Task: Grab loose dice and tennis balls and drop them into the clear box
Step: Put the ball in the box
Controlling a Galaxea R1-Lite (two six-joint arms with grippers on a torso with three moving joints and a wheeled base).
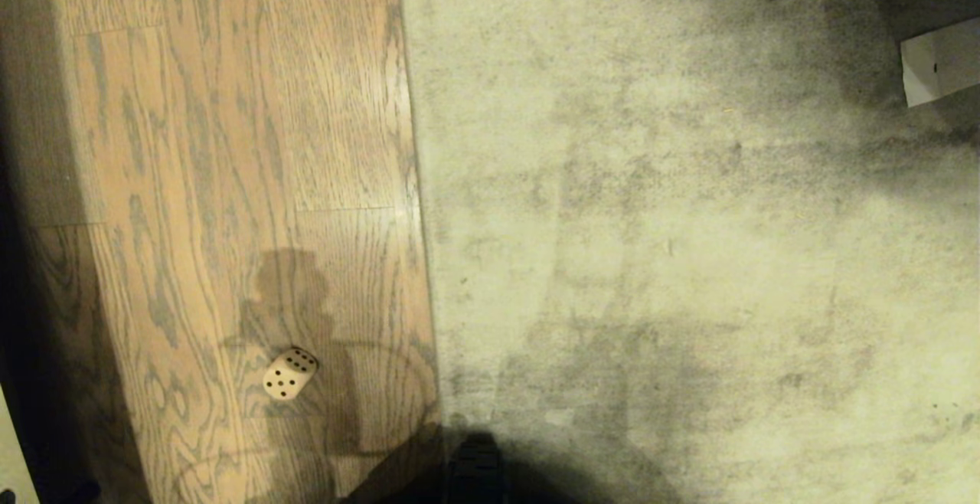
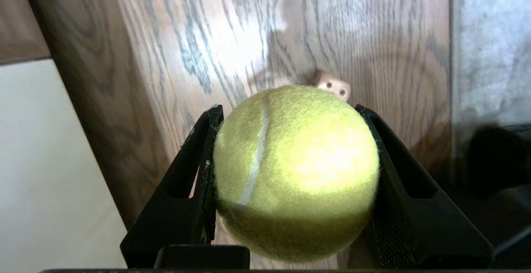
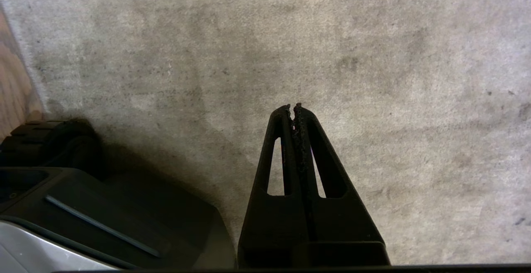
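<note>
Left gripper (image 2: 290, 111) clamped round a tennis ball (image 2: 295, 171), right gripper (image 3: 292, 108) pressed closed

Dim, warm light fills the head view; the wood floor (image 1: 230, 182) darkens toward its left edge, and a soft robot shadow falls across the dice (image 1: 289, 373). Grainy mottling covers the carpet (image 1: 651, 220). In the left wrist view, glare brightens the tennis ball (image 2: 296, 171), its underside shaded; the floor behind is blurred.
</note>
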